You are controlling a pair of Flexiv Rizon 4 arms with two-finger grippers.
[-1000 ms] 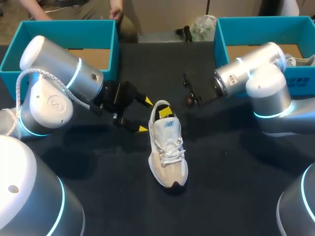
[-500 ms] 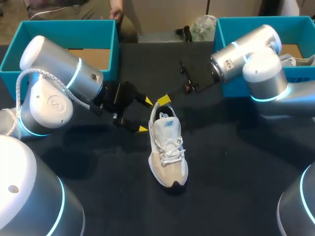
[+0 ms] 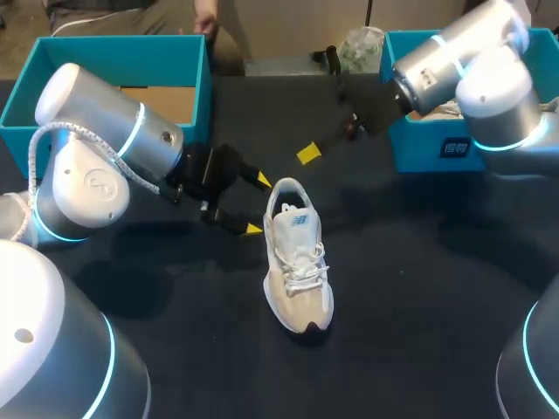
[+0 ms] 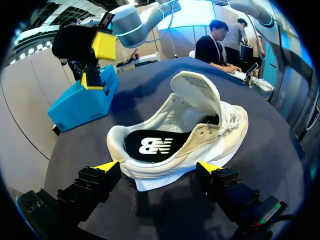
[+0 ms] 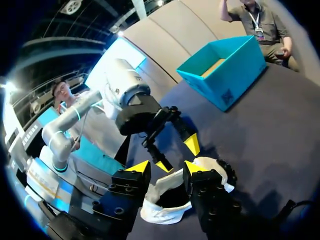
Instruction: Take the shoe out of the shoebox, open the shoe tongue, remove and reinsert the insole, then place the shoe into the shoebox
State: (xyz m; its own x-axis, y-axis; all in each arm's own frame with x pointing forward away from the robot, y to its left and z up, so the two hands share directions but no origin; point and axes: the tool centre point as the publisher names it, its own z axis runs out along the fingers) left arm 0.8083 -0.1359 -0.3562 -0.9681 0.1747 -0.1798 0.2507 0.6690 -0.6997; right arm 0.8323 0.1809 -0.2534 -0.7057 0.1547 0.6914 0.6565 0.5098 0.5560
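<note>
Both left gripper (image 3: pixel 258 204) and right gripper (image 5: pixel 166 167) gape empty; the light, soft sneaker (image 3: pixel 299 257) (floppy tongue) should pinch best at its heel.

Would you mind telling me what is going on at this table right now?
A white shoe sits on the table, its tongue lifted and its insole inside. The left end effector is open at the shoe's heel, not gripping it. The right end effector, also open and empty, hangs above the table between the shoe and the right-hand shoebox.
</note>
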